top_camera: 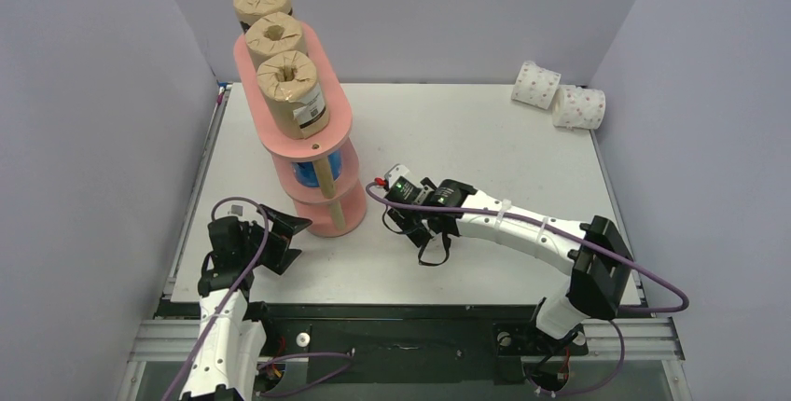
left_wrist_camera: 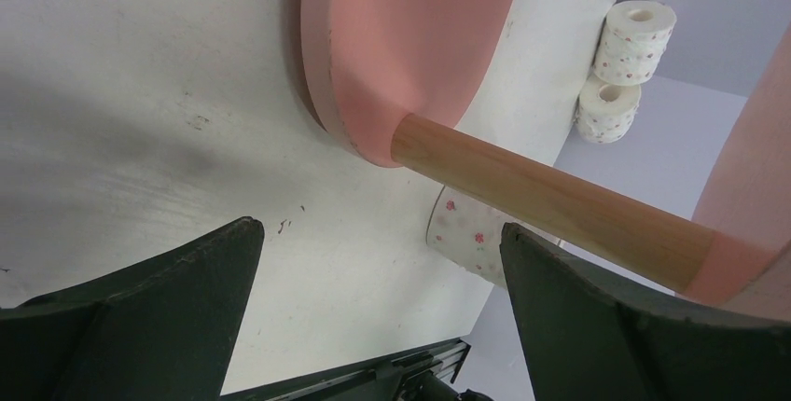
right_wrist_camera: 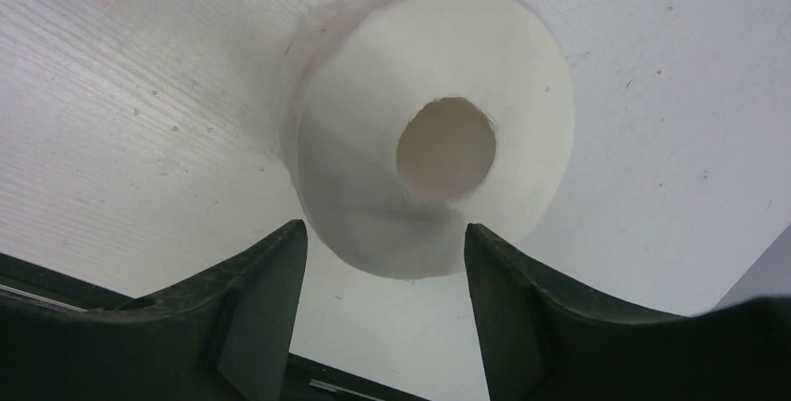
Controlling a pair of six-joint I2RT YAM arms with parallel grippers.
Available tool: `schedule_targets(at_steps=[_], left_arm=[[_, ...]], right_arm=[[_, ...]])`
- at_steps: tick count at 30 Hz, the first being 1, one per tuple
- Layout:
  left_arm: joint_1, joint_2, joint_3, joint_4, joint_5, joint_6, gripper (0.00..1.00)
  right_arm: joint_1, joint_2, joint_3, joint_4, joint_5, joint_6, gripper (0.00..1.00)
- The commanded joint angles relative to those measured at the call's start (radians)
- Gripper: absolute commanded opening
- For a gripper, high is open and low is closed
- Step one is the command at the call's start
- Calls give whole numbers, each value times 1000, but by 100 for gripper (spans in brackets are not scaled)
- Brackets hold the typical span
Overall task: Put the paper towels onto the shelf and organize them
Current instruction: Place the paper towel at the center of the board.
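Observation:
The pink shelf (top_camera: 341,114) stands at the left of the table, with three brown paper towels (top_camera: 293,93) upright on its top board and a blue one (top_camera: 308,174) on the middle tier. A white pink-dotted roll (right_wrist_camera: 354,168) stands on end on the table, just beyond the fingertips of my right gripper (right_wrist_camera: 382,233), whose jaws are apart and off it. In the top view that gripper (top_camera: 424,233) hides the roll. The left wrist view shows this roll (left_wrist_camera: 464,228) past a wooden post (left_wrist_camera: 550,200). My left gripper (top_camera: 291,240) is open and empty by the shelf's base (left_wrist_camera: 410,37).
Two more white dotted rolls (top_camera: 535,84) (top_camera: 578,107) lie at the far right corner of the table, also visible in the left wrist view (left_wrist_camera: 634,42). Grey walls close in on the left, back and right. The black front rail (top_camera: 401,312) runs between the arm bases.

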Motion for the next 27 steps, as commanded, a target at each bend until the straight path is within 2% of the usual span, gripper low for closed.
schedule_targets(at_steps=[1, 7, 10, 11, 14, 17, 27], left_arm=[[10, 8, 6, 36, 7, 16, 99], [13, 14, 6, 40, 3, 20, 99], [17, 18, 6, 41, 4, 23, 100], [17, 19, 7, 41, 4, 24, 99], [21, 24, 14, 36, 4, 32, 99], [27, 26, 18, 28, 4, 40, 99], [37, 31, 6, 9, -14, 60, 100]], right_arm=[[5, -54, 6, 26, 4, 15, 61], [-24, -175, -11, 72, 124, 116, 64], [-82, -298, -75, 193, 163, 206, 64], [-138, -328, -124, 229, 138, 263, 67], [-273, -455, -245, 395, -92, 391, 76], [-392, -488, -341, 470, -250, 425, 78], [-420, -445, -441, 568, -383, 423, 78]])
